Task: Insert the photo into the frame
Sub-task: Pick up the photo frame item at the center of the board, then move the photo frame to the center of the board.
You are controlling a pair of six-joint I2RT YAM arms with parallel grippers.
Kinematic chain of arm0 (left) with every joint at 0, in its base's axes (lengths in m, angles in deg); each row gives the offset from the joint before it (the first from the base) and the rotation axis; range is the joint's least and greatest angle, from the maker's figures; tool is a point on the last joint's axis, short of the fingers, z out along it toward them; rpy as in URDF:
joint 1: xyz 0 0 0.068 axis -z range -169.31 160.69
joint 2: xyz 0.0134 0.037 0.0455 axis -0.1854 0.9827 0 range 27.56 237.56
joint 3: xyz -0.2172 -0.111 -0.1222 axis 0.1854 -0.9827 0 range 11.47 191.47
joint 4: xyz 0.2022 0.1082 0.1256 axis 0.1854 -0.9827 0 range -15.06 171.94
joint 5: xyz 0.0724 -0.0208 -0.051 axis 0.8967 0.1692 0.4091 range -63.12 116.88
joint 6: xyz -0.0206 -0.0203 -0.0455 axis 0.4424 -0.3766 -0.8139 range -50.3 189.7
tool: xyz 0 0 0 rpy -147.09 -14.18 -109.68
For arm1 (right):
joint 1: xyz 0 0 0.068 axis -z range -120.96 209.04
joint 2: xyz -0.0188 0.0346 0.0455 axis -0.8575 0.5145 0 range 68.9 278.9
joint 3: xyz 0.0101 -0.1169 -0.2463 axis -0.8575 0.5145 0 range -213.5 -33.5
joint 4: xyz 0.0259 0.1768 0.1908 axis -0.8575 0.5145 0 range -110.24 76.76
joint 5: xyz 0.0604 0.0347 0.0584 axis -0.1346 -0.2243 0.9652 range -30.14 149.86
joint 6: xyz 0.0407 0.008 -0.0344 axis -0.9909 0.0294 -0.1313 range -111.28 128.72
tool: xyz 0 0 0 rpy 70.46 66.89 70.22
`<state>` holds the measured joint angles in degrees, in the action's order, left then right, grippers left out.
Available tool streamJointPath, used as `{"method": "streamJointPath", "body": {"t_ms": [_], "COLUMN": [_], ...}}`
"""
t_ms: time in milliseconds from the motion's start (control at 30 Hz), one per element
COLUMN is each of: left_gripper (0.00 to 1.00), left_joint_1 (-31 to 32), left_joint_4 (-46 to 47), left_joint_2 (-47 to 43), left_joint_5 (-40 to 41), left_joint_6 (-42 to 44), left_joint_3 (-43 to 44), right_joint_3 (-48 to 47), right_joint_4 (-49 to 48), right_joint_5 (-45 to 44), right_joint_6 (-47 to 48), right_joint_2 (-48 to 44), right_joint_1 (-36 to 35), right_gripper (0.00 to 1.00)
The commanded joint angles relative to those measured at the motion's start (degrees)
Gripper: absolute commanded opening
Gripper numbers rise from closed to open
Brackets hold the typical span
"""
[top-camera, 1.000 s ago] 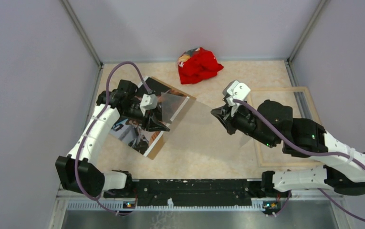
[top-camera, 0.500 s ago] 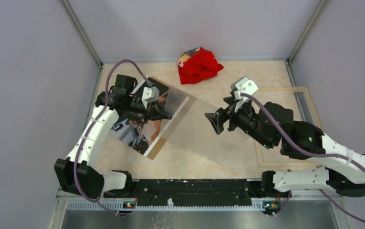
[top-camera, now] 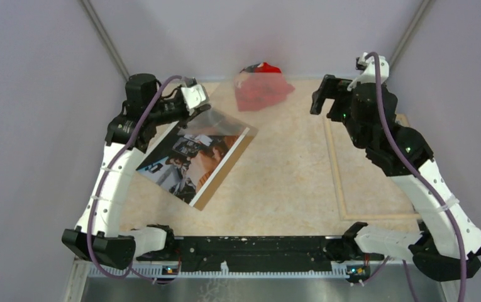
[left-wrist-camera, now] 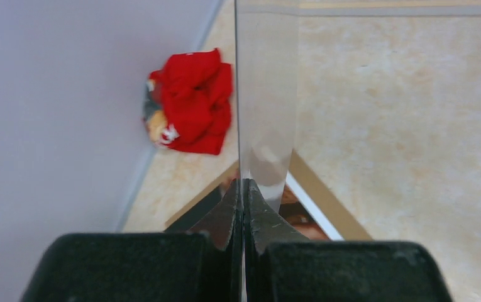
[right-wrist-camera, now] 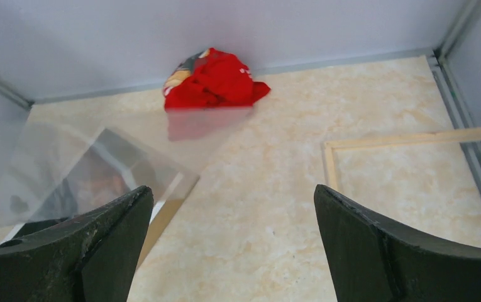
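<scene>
None of the loading is done: photo and frame lie well apart

The photo (top-camera: 190, 157) lies face up on a brown backing board (top-camera: 205, 196) at the left of the tabletop (top-camera: 275, 182). The frame (right-wrist-camera: 414, 136) lies at the right, pale wood back upward, with what looks like bare tabletop showing inside its rails. Nothing of the print is in the frame yet.

The clear pane (left-wrist-camera: 266, 94) is out of the frame. The left tool (left-wrist-camera: 243, 189) is clamped on one edge of it, fingers pressed together on the thin sheet, holding it raised and tilted above the far part of the photo. The right tool (right-wrist-camera: 231, 189) is up near the far right corner, fingers spread wide and holding nothing. A red cloth (top-camera: 263, 87) sits by the far wall, apart from the rest.

As I read it, the frame stands disassembled and all the refilling is left. The pane probably goes back between the rails first, then the photo on it, then the backing board. Held by one edge only, the pane could swing or slip on the way across
</scene>
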<state>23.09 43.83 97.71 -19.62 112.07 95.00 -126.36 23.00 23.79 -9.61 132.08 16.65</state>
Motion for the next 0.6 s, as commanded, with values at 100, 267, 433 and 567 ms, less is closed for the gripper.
{"method": "streamJointPath", "body": {"t_ms": [100, 267, 433, 567], "left_gripper": [0.00, 0.00, 0.00, 0.00], "left_joint_1": [-0.5, -0.5, -0.5, -0.5], "left_joint_4": [7.5, 9.0, 5.9, 5.2], "left_joint_2": [0.5, -0.8, -0.5, -1.2], "left_joint_5": [22.0, 24.0, 23.1, 22.3], "left_joint_6": [0.6, 2.8, 0.2, -0.8], "left_joint_3": [6.1, 7.0, 8.9, 8.5], "right_joint_3": [9.7, 24.5, 36.0, 41.4], "right_joint_4": [1.1, -3.3, -9.3, -12.4], "right_joint_5": [10.9, 14.8, 16.8, 17.1], "right_joint_6": [-7.3, -7.8, -9.7, -10.9], "right_joint_2": [1.5, 2.5, 4.7, 7.5], "right_joint_1": [15.6, 24.4, 25.4, 25.8], "right_gripper": [0.99, 0.99, 0.99, 0.99]}}
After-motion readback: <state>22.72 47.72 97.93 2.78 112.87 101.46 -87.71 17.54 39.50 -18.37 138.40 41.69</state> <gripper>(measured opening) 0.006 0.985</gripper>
